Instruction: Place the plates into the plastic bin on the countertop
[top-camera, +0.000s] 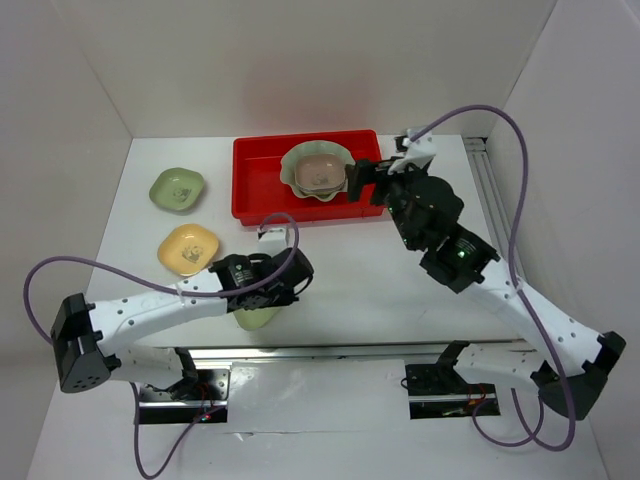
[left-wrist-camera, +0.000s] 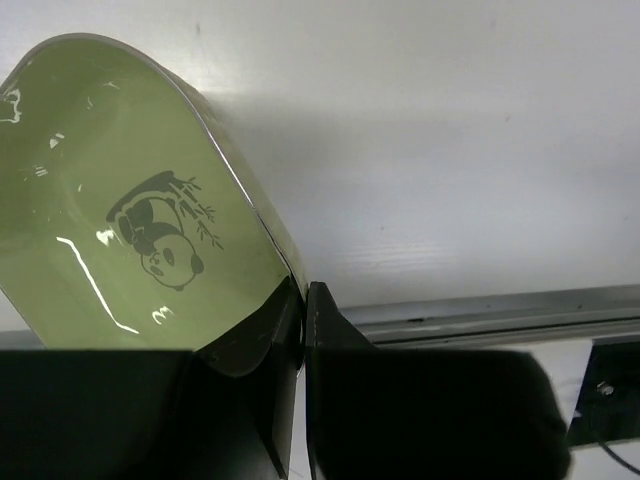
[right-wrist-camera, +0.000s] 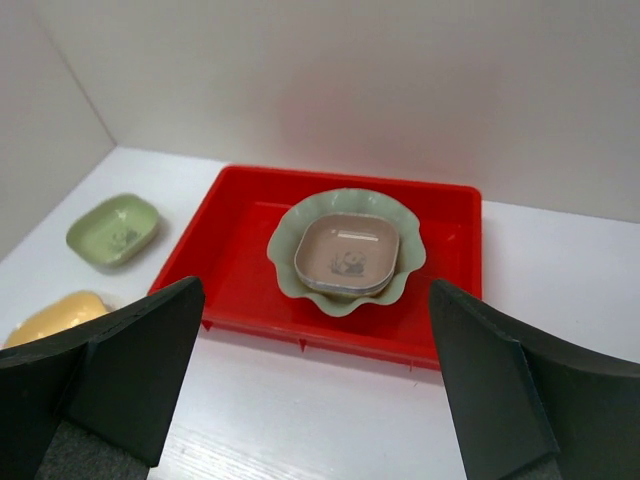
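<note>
Top external view first: bright red rectangular plastic bin (top-camera: 260, 190) on the white tabletop (top-camera: 400, 290), already loaded. Large pale-green scalloped plate (top-camera: 289, 168) inside the bin's right half, beige rounded-square dish (top-camera: 320, 172) nested in the middle of that plate.

Left of the bin and apart from it, green rounded-square dish (top-camera: 177, 189) flat on the tabletop. Yellow rounded-square dish (top-camera: 188, 249) also left of the bin, but further toward the near side.

Left arm (top-camera: 150, 310) stretched across, well to the near side of the bin. Left jaws on a light-green rounded-square dish (top-camera: 250, 320), far from the bin.

Left wrist view, right up close: left jaws narrow, clamped on the rim of the light-green rounded-square dish. Rim pinched between the two dark fingers (left-wrist-camera: 340, 400), little panda print (left-wrist-camera: 160, 240) on the glossy inside. Lifted, not resting on the tabletop.

Right wrist view: right jaws spread wide and empty, one dark finger at each lower corner, with the bin, its scalloped plate and the beige dish framed between them. From above, right jaws at the right end of the bin, well clear of the scalloped plate. Not touching it.
</note>
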